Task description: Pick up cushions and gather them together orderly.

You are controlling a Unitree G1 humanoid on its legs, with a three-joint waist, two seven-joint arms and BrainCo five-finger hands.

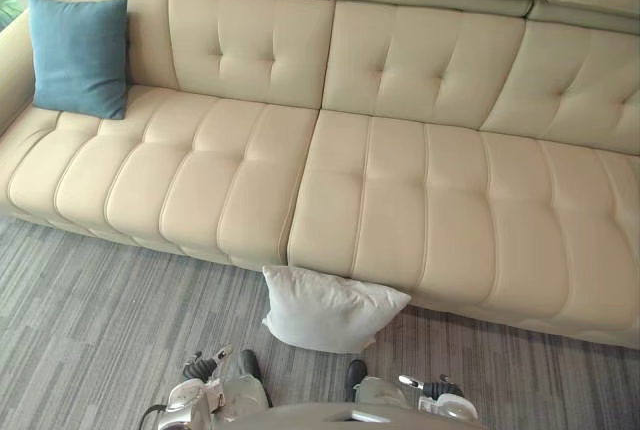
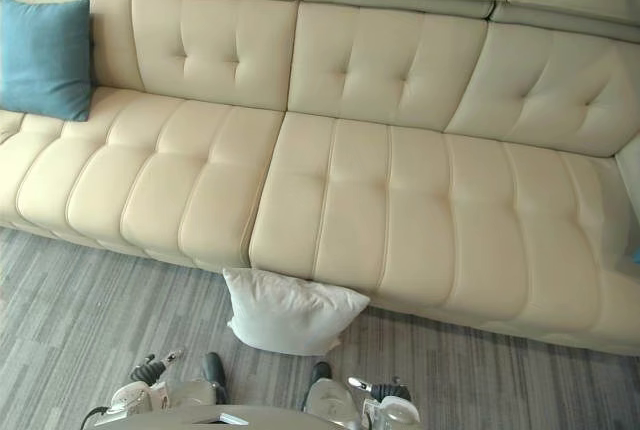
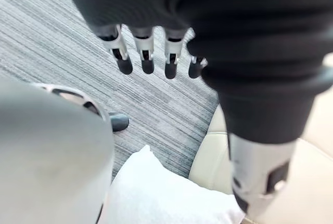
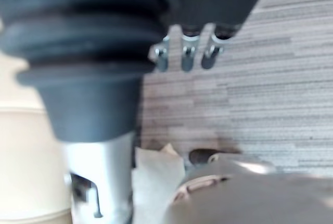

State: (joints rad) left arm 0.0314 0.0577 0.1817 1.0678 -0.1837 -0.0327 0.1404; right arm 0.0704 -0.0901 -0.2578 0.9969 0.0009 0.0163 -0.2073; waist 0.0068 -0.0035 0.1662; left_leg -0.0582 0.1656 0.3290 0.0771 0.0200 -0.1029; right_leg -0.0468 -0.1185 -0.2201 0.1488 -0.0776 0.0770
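A white cushion [image 1: 330, 308] lies on the carpet, leaning against the sofa's front edge near the middle. A blue cushion [image 1: 78, 53] stands upright against the backrest at the sofa's far left end. My left hand [image 3: 144, 47] hangs low beside my body, fingers straight and holding nothing; the white cushion [image 3: 166, 198] shows below it. My right hand [image 4: 187, 54] hangs on the other side, fingers relaxed and empty, with a corner of the white cushion [image 4: 156, 177] past it. Both hands, left [image 1: 203, 367] and right [image 1: 437, 388], are well short of the white cushion.
A long beige tufted leather sofa [image 1: 400, 180] spans the whole width, its seat bare apart from the blue cushion and the edge of another blue thing at the far right end. Grey striped carpet [image 1: 90, 310] runs in front of it.
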